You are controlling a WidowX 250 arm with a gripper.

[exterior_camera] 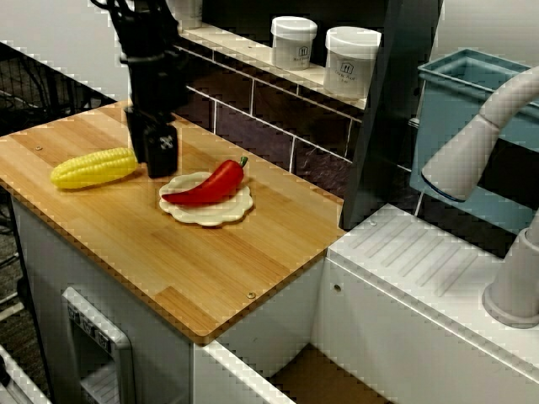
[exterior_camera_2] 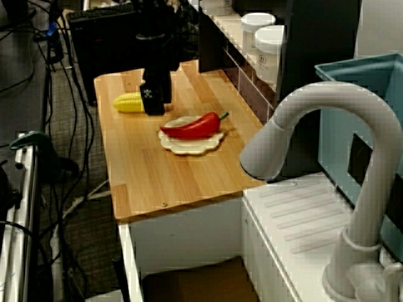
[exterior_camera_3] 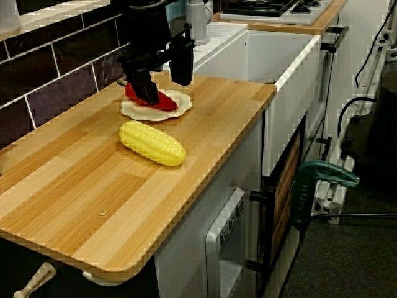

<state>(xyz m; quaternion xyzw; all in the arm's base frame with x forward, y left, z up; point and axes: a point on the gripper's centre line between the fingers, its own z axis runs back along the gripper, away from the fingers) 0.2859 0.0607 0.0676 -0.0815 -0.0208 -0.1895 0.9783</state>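
In the view toward the tiled wall, the hand [exterior_camera: 158, 156] is seen low between the corn [exterior_camera: 94, 167], laid flat on the table [exterior_camera: 210, 278], and the pepper [exterior_camera: 206, 185], cradled on its plate [exterior_camera: 206, 212]. In the view past the faucet [exterior_camera_2: 327, 126], nothing is seen gripped. From the table's end, its fingers [exterior_camera_3: 181, 62] are shown spread and empty.

Cannot follow the arm past the top edge in any view. In the view from the shelf side, cannot see the right tip of the corn [exterior_camera: 93, 167] behind the end effector [exterior_camera: 160, 164], nor tell there how the jaws stand; cannot read the white mark on its side, too small. In the view from the stove side, can see only scraps of the pepper [exterior_camera_3: 164, 101] behind one finger [exterior_camera_3: 144, 87]; cannot tell whether touching or just apart. Hides the far rim of the plate [exterior_camera_3: 139, 113] too. Cannot read the labels on the jars [exterior_camera: 293, 42]. Cannot see the whole tap [exterior_camera: 476, 147] or bin [exterior_camera: 459, 84]: cut by the right edge from the shelf side, tap blurred
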